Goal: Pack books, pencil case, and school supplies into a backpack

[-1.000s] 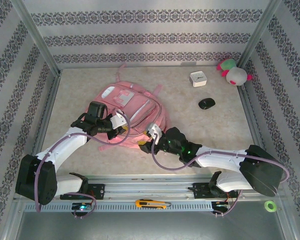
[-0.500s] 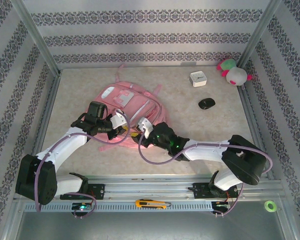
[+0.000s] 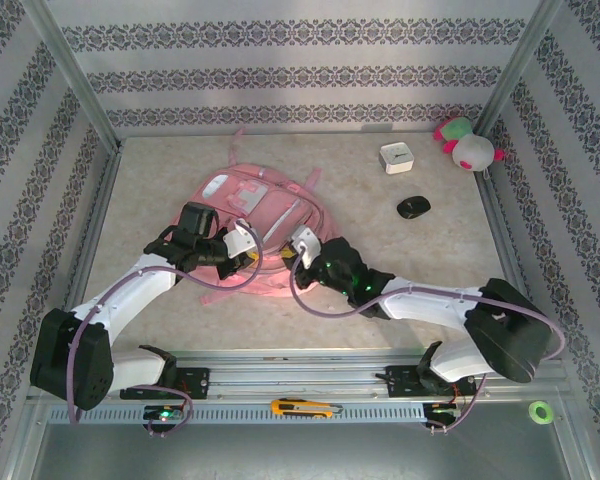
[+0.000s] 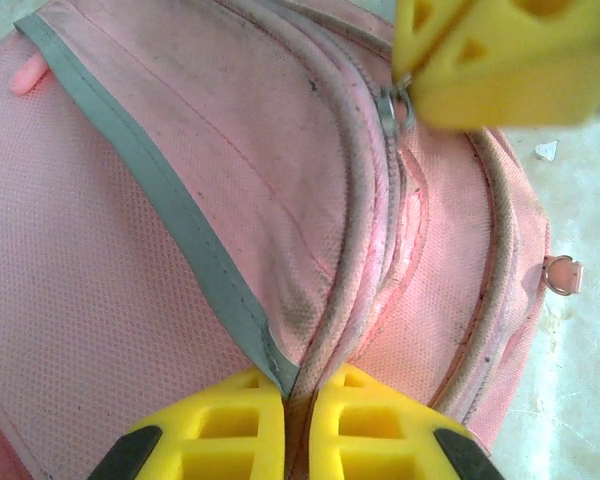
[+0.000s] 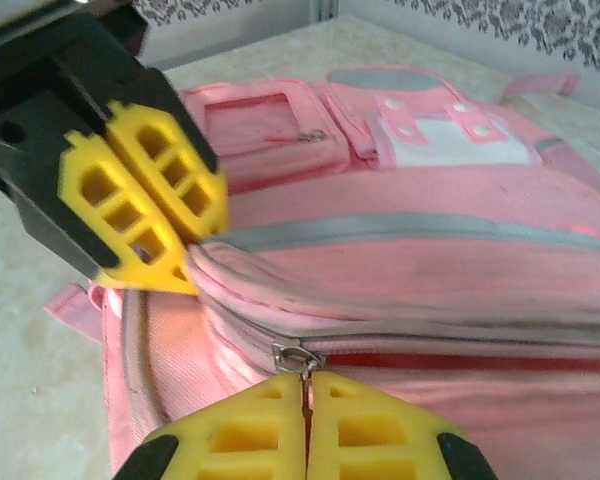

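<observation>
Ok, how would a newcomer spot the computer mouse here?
Start at the big pink backpack mid-table and look right. The mouse lies alone there, nearer the arms than the white box and plush toy. It's the only small black oval.

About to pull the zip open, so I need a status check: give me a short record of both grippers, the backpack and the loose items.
left gripper: shut, pinching the backpack at a piped seam
right gripper: shut on the zip pull
backpack: lying flat on the table, between both arms
loose items: black mouse, white box and plush toy, all far right, outside the backpack
</observation>
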`<action>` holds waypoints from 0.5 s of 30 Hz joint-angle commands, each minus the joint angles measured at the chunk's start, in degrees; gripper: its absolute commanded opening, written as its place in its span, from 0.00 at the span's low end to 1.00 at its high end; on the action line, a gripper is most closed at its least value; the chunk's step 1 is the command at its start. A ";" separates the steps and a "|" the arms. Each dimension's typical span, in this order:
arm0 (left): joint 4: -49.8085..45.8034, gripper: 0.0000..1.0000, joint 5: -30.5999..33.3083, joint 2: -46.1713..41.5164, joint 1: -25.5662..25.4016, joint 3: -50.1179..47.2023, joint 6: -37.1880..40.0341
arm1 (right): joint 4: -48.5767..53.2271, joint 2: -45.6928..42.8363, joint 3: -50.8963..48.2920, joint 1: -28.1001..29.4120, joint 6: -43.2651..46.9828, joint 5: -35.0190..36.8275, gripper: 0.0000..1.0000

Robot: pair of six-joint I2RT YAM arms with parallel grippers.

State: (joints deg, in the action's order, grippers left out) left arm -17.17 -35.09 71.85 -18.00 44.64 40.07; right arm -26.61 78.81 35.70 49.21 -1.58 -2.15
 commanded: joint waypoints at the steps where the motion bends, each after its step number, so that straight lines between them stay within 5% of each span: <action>1: -5.27 0.06 3.56 0.41 0.44 1.33 0.02 | 9.60 -2.43 -0.66 -4.66 -1.64 -2.81 0.00; 7: -7.33 0.07 4.74 -0.31 0.38 1.40 2.23 | 14.04 -1.58 0.98 -8.94 -1.91 -7.75 0.00; 9: -6.85 0.18 5.04 -1.00 0.34 1.50 -1.40 | 13.65 -0.97 1.51 -8.76 -2.19 -11.51 0.00; 12: -3.62 0.51 5.82 -2.66 0.33 2.19 -18.65 | 12.91 0.13 1.75 -5.95 -2.17 -12.97 0.00; 15: -4.20 0.61 9.87 -5.19 0.29 3.23 -38.22 | 12.25 1.50 1.56 -4.73 -2.40 -11.54 0.00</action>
State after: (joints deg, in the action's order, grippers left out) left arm -19.99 -29.76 69.71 -18.26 45.32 23.83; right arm -15.64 79.00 36.77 43.22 -3.09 -12.93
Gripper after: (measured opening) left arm 0.587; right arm 0.043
